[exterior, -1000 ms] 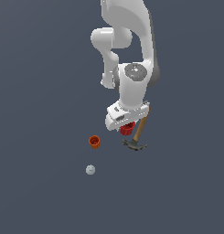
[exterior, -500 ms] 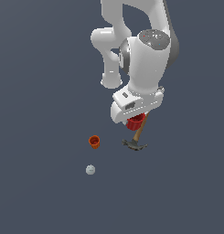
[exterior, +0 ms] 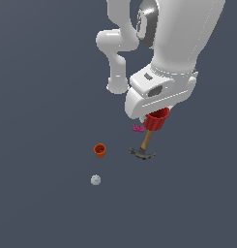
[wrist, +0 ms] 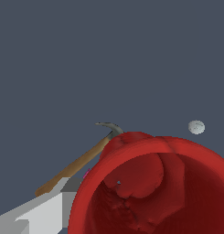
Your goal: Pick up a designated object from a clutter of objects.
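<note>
The designated object, a bright red ribbed cup [exterior: 156,120], hangs in the air under the white hand, above the hammer's handle. My gripper [exterior: 155,114] is shut on the cup's rim; the hand hides most of the fingers. In the wrist view the red cup [wrist: 150,192] fills the near corner with its open mouth toward the camera, and one grey finger [wrist: 40,217] shows beside it. The rest of the clutter of objects lies below on the dark floor.
A wooden-handled hammer [exterior: 145,145] with a dark head lies under the cup, also visible as the hammer [wrist: 81,160] in the wrist view. A tiny pink piece [exterior: 138,128] sits beside it. An orange cup [exterior: 99,149] and a pale ball [exterior: 95,180] lie toward the exterior view's left.
The arm has risen with the red cup held in it, growing larger in the exterior view. The orange cup, ball, hammer and pink piece have stayed put.
</note>
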Controlling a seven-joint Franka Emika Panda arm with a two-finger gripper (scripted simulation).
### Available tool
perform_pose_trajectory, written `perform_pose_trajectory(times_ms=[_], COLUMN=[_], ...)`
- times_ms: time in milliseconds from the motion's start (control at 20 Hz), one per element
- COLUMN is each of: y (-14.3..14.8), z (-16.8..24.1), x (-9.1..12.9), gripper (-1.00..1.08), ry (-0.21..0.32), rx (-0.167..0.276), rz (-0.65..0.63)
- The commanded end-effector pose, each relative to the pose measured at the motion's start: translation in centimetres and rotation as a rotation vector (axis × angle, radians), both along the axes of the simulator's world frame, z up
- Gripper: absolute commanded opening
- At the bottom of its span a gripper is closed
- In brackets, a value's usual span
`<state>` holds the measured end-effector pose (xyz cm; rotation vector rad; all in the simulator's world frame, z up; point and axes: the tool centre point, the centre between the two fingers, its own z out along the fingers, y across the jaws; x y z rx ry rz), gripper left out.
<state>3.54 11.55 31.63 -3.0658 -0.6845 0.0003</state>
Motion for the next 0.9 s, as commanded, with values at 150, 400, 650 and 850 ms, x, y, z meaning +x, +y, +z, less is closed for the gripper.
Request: perform_pose_trajectory(times_ms=[150, 400, 650, 850], y=[0.8, 1.3, 1.6, 1.6], z=[3.6, 5.6, 6.5, 6.7], x=[1.3, 2.0, 2.4, 2.6], gripper=[-1.0, -1.0, -1.0, -1.0], ry=[0.0, 0.0, 0.0, 0.0], rx=[0.0, 0.0, 0.0, 0.0], rz=[-0.001, -0.001, -0.001, -0.001])
